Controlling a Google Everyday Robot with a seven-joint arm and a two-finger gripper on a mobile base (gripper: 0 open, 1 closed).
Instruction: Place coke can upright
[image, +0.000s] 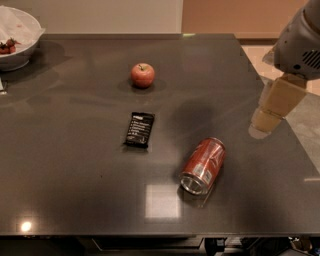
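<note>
The coke can (203, 165), red with silver ends, lies on its side on the dark table (75, 165), right of centre near the front, its open silver end facing the front edge. My gripper (266, 121) hangs at the right side of the view, above the table's right edge, to the upper right of the can and well apart from it. It holds nothing that I can see.
A red apple (142, 75) sits at the back centre. A flat black wrapped bar (139, 129) lies left of the can. A white bowl (17, 37) with food stands at the back left corner. The table's right edge runs just beside the gripper.
</note>
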